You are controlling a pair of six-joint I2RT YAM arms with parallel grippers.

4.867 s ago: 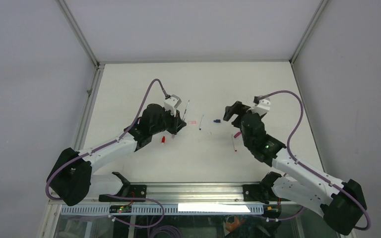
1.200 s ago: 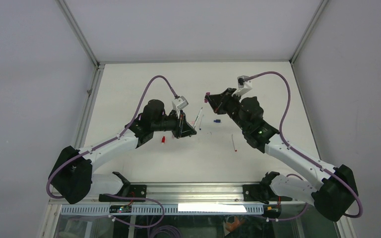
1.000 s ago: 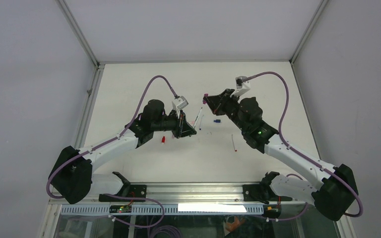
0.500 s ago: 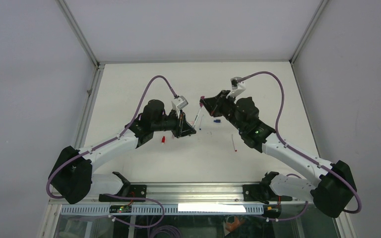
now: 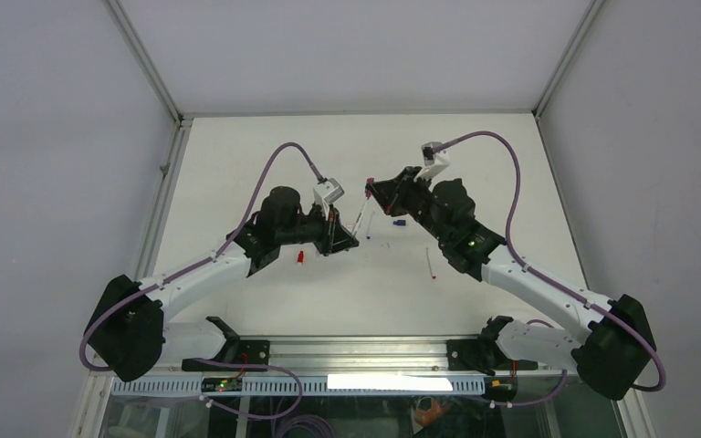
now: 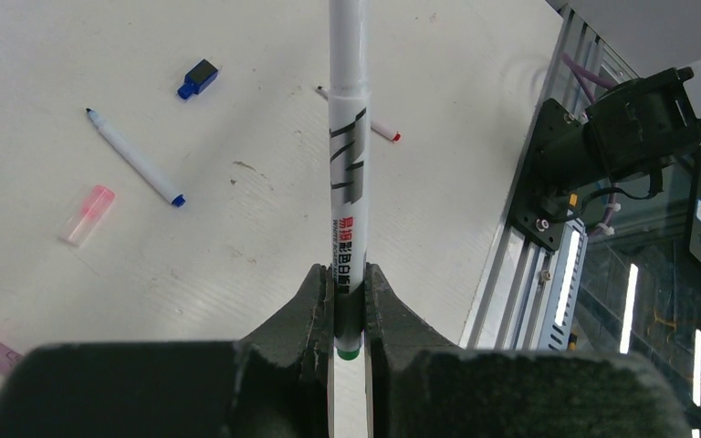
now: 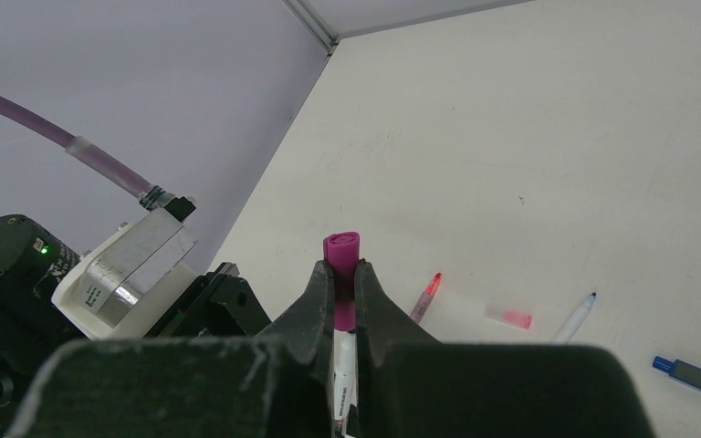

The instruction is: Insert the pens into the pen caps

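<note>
**Pen and magenta cap to be brought together in line**

The left gripper [image 6: 347, 285] is closed narrowly on the slim white plastic pen with black and red printing [image 6: 347, 137]. The pen is gripped near its green tail end, so most of the barrel stands free beyond the fingers. The right gripper [image 7: 342, 278] is clamped on the stubby magenta plastic cap [image 7: 341, 248], which is held above the matt white table [image 5: 265, 155] between the two arms. In the right wrist view a white printed barrel is seen in the gap just below the cap. The two appear lined up, but whether the tip is already inside cannot be told.

For a clean seating, the two axes should be kept collinear and the push made straight along the barrel. Because the pen is held far from its tip, any sideways load would probably lever it between the pads. A firm final press is judged necessary.

Both pieces are smooth, rigid, round plastic, likely slippery. Loose on the table lie a small blue block-shaped cap [image 6: 199, 78], a translucent pale pink cap [image 6: 86, 214] and a white blue-tipped pen [image 6: 135, 157].
</note>
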